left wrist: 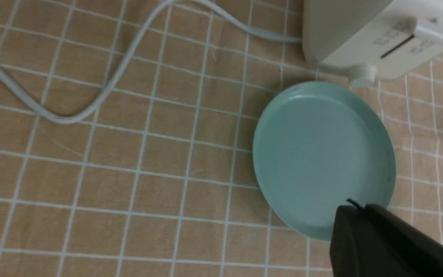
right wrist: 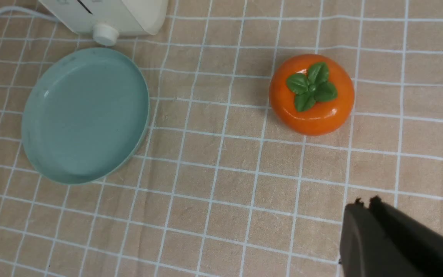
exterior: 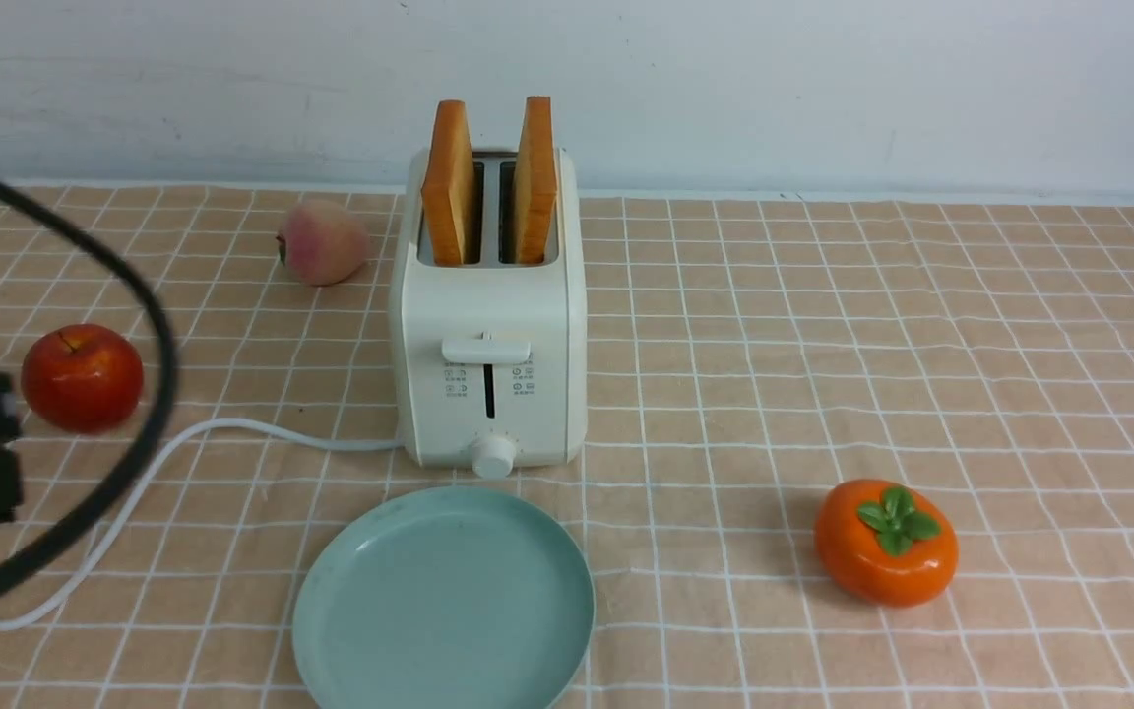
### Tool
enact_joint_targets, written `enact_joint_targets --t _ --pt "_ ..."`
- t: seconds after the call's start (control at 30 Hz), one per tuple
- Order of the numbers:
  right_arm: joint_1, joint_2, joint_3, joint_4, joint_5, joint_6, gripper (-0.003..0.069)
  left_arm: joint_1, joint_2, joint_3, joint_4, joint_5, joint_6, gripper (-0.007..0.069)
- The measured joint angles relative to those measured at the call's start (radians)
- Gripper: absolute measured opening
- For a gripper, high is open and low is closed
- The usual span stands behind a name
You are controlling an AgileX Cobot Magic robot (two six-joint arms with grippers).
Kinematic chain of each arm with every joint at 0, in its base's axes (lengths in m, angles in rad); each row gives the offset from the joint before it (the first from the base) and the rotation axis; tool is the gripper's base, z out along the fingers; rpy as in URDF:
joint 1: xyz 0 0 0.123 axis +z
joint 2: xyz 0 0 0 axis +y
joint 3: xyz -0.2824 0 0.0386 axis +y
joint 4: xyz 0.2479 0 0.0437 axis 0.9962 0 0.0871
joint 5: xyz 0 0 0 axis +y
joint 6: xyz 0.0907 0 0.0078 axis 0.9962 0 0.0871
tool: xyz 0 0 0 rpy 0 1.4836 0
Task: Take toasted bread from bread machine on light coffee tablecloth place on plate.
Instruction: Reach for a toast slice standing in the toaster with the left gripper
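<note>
You see 2 toasted bread (exterior: 450,182) slices, orange-brown crusts, paler faces, upright in bread machine (exterior: 488,374) slots; left end effector (left wrist: 356,207) & right end effector (right wrist: 367,204) clenched, empty.

The toaster (exterior: 488,345) stands at frame centre on the cloth (exterior: 823,325), toast (exterior: 450,182) upright in both slots, the plate (exterior: 444,601) just below it. The peach (exterior: 323,242) lies upper left of it, the apple (exterior: 82,377) near the left edge, the cord (exterior: 262,430) running toward lower left. The persimmon (exterior: 885,542) sits lower right.

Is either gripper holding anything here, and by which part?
Nothing is held. Left gripper and right gripper are both shut and empty; both toast slices stand in the toaster.
</note>
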Motion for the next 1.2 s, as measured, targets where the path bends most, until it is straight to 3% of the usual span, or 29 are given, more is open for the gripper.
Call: enact_joint_targets --t 0.2,0.27,0.5,0.67,0.8,1.07,1.2 --pt "0.000 0.003 0.070 0.007 -0.064 -0.016 -0.0019 0.000 0.210 -0.138 -0.257 -0.010 0.235 -0.0014" --pt "0.000 0.003 0.093 0.007 -0.082 -0.016 -0.0019 0.000 0.269 -0.197 -0.281 -0.031 0.275 -0.0014" --pt "0.000 0.003 0.161 0.019 -0.133 -0.016 -0.0017 -0.025 0.473 -0.397 -0.280 -0.088 0.351 -0.0014" --pt "0.000 0.003 0.204 0.035 -0.167 -0.016 -0.0014 -0.136 0.621 -0.491 -0.215 -0.228 0.357 0.0004" --pt "0.000 0.004 0.221 0.037 -0.188 -0.016 -0.0008 -0.182 0.706 -0.540 -0.184 -0.380 0.357 0.0128" --pt "0.000 0.004 0.225 0.037 -0.198 -0.016 -0.0003 -0.184 0.853 -0.574 -0.176 -0.557 0.357 0.0529" --pt "0.000 0.004 0.225 0.049 -0.199 -0.016 -0.0001 -0.184 0.921 -0.575 -0.176 -0.590 0.357 0.0578"
